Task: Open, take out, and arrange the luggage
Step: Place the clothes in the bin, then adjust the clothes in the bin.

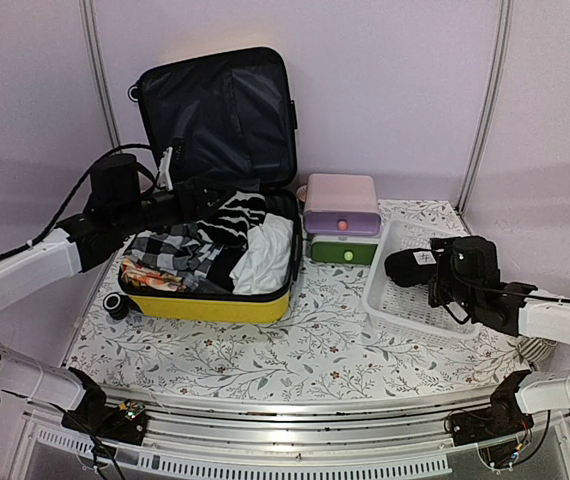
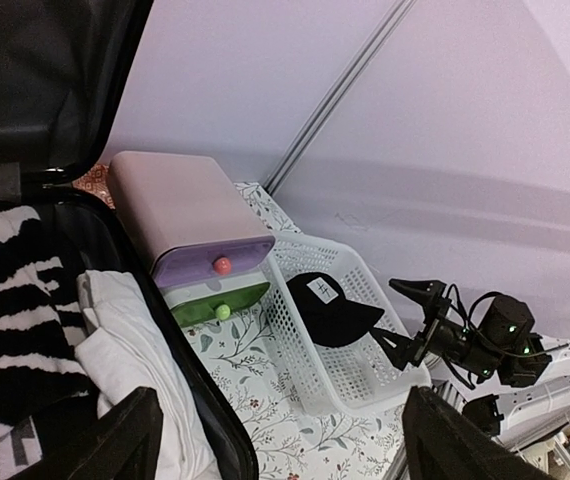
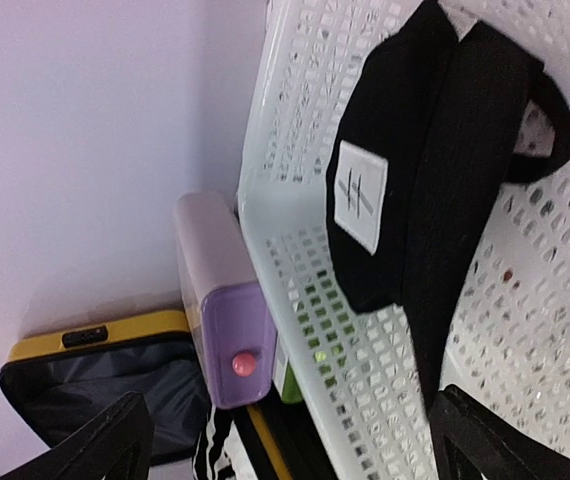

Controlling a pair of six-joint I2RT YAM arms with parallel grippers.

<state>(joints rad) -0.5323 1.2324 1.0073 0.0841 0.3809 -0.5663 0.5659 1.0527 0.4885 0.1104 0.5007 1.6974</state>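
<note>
The luggage (image 1: 210, 305) sits on the left half of the bench (image 1: 315, 340). Its lid stands upright against the far wall, and its yellow shell faces you along the near edge. The tray is packed: a plaid garment (image 1: 170, 250) on the left, a zebra-striped garment (image 1: 235, 215) toward the far middle, and a folded white garment (image 1: 270, 255) along the right wall, its long axis running near to far. Your left end effector (image 2: 283, 400) hovers over the far part of the tray, fingers spread wide and holding nothing, with the zebra stripes and the white fold directly beneath it. That makes the left arm much the nearer one for the next piece of clothing. Your right end effector (image 2: 403, 318) is well apart from the luggage, over the white basket (image 1: 380, 290) on the right. Its fingers are also spread, and a black cap (image 3: 425, 170) lies loose on the mesh below them. The pink-and-green drawer box (image 1: 341, 210) stands between the luggage and the basket. I judge opening to be done and unpacking to be barely begun. For the coming pick, drop the left arm straight down and set its fingers across the short width of the white fold, or bunch the zebra fabric beside it.
</note>
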